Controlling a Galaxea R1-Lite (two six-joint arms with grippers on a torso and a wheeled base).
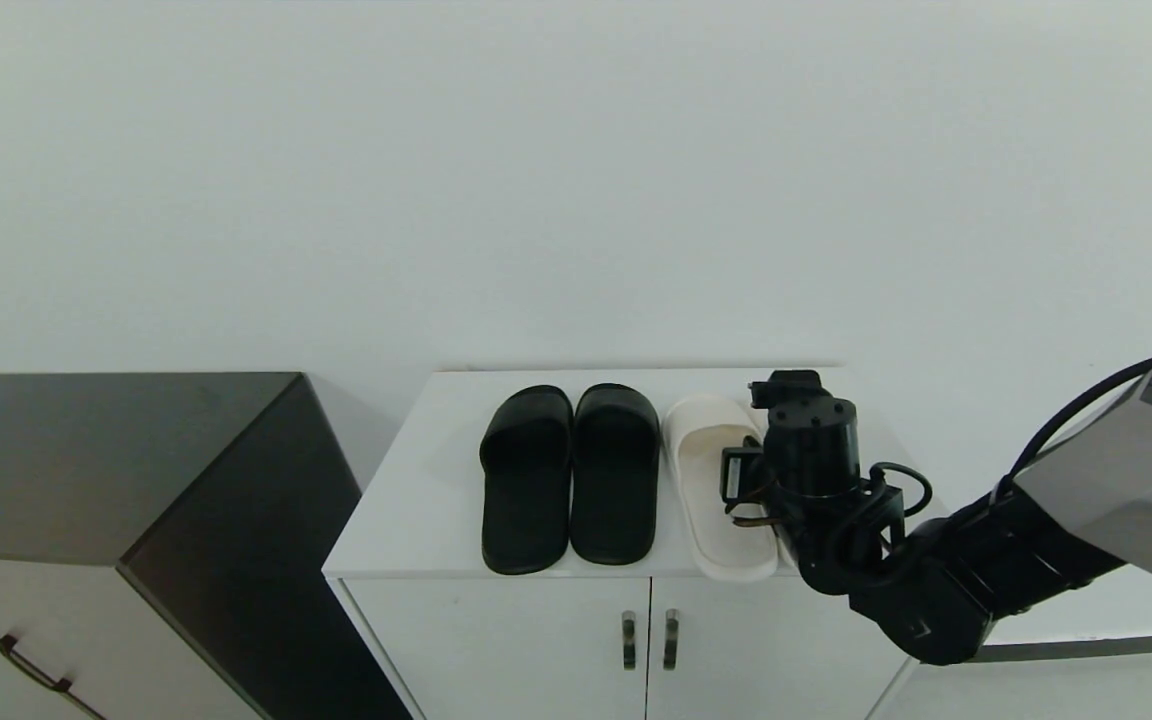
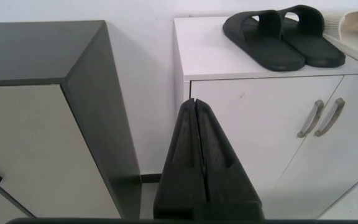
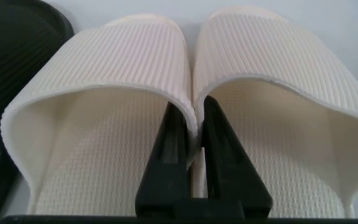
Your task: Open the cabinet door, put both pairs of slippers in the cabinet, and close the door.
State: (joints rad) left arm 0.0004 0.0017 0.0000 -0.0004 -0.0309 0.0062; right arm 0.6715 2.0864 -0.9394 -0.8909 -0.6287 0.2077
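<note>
Our right pincer (image 3: pixel 194 111) pinches the white slippers (image 3: pixel 104 68) by their inner strap edges; we risk one slipping loose. Left pincer (image 2: pixel 195 112) closed, empty; cabinet door (image 1: pixel 526 640) unopened.

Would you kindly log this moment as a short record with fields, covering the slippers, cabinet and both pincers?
Cabinet doors: both shut, handles side by side at the middle
Black slippers: paired on the cabinet top, untouched
White slippers: on the top beside the black pair
Right pincer: shut on the white slippers' adjoining straps
Left pincer: shut, empty, low before the doors
</note>
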